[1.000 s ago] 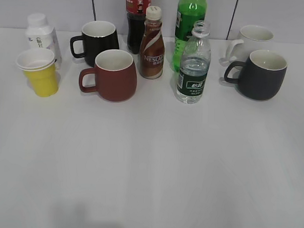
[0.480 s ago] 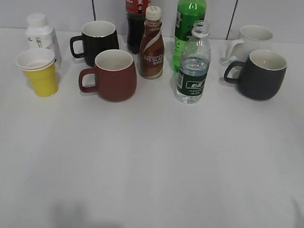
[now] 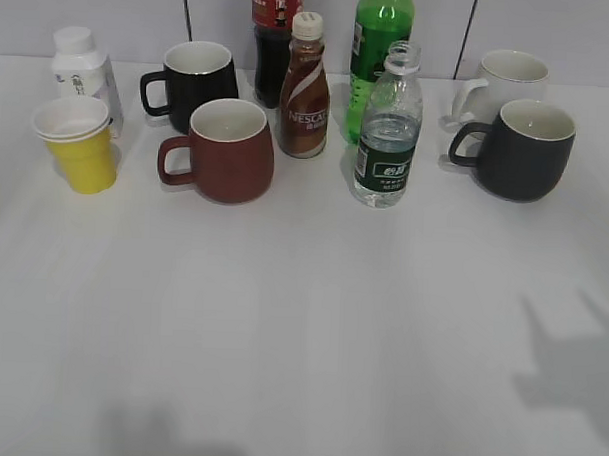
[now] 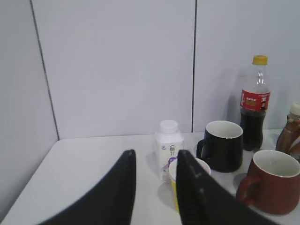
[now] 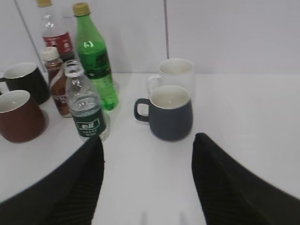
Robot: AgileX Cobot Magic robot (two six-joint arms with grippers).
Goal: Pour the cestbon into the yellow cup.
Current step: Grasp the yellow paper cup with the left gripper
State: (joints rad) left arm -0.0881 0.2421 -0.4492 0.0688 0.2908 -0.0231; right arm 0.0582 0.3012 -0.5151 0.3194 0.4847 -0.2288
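The cestbon [image 3: 387, 131], a clear bottle with a dark green label and no cap showing, stands upright at the back middle of the table. It also shows in the right wrist view [image 5: 86, 110], ahead and left of my open, empty right gripper [image 5: 149, 138]. The yellow cup [image 3: 79, 145] stands at the far left. In the left wrist view it [image 4: 173, 191] is partly hidden behind the right finger of my open, empty left gripper [image 4: 155, 154]. Neither gripper shows in the exterior view.
A dark red mug [image 3: 222, 150], a black mug [image 3: 195, 79], a Nescafe bottle [image 3: 305, 88], a green soda bottle [image 3: 379, 50] and a cola bottle [image 3: 274, 37] stand between cup and cestbon. A white bottle [image 3: 82, 70] is behind the cup. A white mug [image 3: 505, 80] and a dark grey mug [image 3: 522, 151] stand at the right.
A dark arm shadow has spread onto the table's lower right in the exterior view. None of the objects has moved.
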